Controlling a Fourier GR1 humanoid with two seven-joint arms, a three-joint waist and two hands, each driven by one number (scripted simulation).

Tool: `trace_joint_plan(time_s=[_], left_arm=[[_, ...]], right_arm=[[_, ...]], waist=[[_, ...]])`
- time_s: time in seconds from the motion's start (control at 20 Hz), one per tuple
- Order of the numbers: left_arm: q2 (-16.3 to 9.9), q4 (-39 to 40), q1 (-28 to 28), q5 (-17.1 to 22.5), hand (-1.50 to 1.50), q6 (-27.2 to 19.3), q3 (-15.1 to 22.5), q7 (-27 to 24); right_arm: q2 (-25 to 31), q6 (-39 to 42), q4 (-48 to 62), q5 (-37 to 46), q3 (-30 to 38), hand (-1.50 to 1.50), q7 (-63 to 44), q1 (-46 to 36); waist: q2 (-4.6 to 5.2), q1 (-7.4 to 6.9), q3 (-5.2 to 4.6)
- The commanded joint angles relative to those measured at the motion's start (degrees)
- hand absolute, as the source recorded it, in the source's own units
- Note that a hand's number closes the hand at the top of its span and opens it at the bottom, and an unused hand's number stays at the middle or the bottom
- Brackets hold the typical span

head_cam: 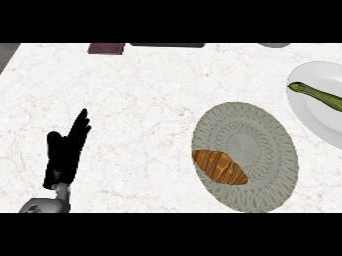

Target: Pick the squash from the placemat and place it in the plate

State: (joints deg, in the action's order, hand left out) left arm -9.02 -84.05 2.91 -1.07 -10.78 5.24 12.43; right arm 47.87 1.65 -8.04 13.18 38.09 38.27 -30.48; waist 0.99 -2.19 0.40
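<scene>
Squash (320, 96) lies on the white plate (329, 125) at the marbled surface's (144, 100) right; left hand (65, 150) rests open, empty.

We can read no text, label, brand, number or sign anywhere on the counter or on the things that lie upon it

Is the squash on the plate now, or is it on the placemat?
On the plate. The green squash lies on the white plate at right; the placemat carries only a croissant.
</scene>
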Motion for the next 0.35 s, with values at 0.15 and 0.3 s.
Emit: trace_joint_plan(time_s=[0.15,0.3], left_arm=[[0.2,-0.1,0.7,-0.3,0.0,-0.1,-0.3,-0.1],[0.3,-0.6,1.1,-1.4,0.0,-0.8,0.2,1.9]], right_arm=[[2.1,1.0,0.3,-0.7,0.7,-1.5,0.4,2.1],[1.1,-2.3,0.0,0.3,-0.1,-1.5,0.6,2.6]], waist=[[0.05,-0.12,0.07],[0.12,-0.3,0.11]])
